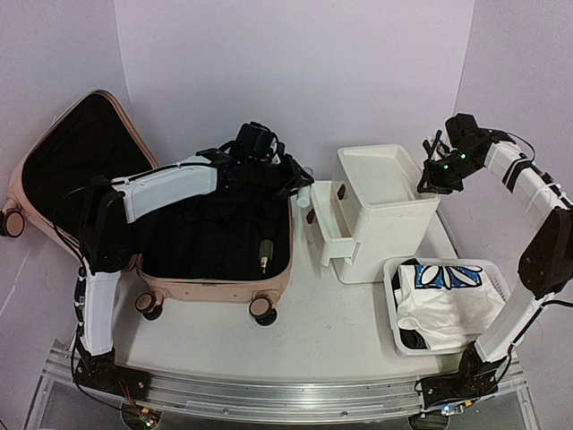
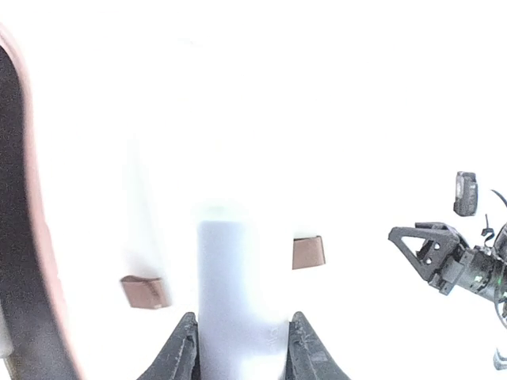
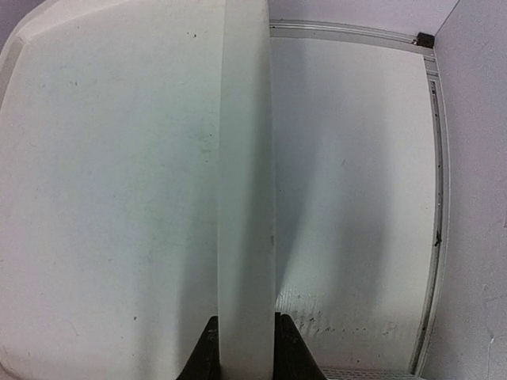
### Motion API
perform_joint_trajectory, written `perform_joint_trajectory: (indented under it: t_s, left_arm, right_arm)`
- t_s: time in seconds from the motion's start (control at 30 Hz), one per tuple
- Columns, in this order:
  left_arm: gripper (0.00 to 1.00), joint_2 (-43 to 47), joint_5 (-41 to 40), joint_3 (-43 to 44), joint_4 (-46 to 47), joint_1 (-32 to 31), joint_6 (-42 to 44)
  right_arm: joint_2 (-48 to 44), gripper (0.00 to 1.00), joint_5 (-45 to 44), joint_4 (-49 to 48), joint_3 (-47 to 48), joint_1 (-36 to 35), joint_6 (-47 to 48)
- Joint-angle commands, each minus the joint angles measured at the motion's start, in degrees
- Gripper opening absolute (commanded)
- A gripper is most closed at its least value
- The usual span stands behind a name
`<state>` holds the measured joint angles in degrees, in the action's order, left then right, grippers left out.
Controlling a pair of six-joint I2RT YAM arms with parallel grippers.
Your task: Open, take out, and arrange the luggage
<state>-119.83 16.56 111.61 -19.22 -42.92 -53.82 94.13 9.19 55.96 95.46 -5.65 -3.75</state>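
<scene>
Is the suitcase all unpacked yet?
Not yet. Done: the luggage lies open, and clothes sit in the basket. Now: the right fingers pinch the rim of the drawer unit, and the left fingers seem to hold a white piece beside it. Still to do: a small object lies inside the luggage, waiting to come out.

The pale-pink hard-shell suitcase (image 1: 215, 288) lies open on the left, its black-lined base flat, its lid tilted up at the left, its wheels (image 1: 262, 309) toward the near edge.

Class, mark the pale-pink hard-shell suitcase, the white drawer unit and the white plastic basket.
pale-pink hard-shell suitcase (image 1: 215, 288): top view, front wall.
white drawer unit (image 1: 398, 237): top view, front face.
white plastic basket (image 1: 391, 300): top view, left rim.
</scene>
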Motion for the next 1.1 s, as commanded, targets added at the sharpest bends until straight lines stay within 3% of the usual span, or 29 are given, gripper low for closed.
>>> perform_joint_trajectory:
  t_s: [0.0,0.37,0.77,0.9,1.07]
  left_arm:
    - [0.19,-3.60,3.79,6.04,6.96,-2.30,-6.73]
    - [0.24,-9.33,1.31,10.58,7.09,-4.97,-8.01]
    - [0.58,-7.69,-1.75,7.71,7.08,-5.16,-5.76]
    - [0.60,-5.26,-3.52,5.72,7.14,-5.16,-1.25]
    - [0.56,1.00,-8.00,0.84,7.09,-5.16,10.57]
  right_arm:
    - [-2.03,0.00,8.59,0.53,0.23,0.32,-6.62]
    - [-2.23,0.00,9.01,0.42,-0.14,0.37,-6.84]
    - [-2.85,0.00,8.98,0.12,-0.70,0.35,-6.97]
    - [-2.87,0.00,9.07,0.12,-0.58,0.38,-6.97]
    - [-2.84,0.00,9.10,0.11,-0.60,0.32,-6.97]
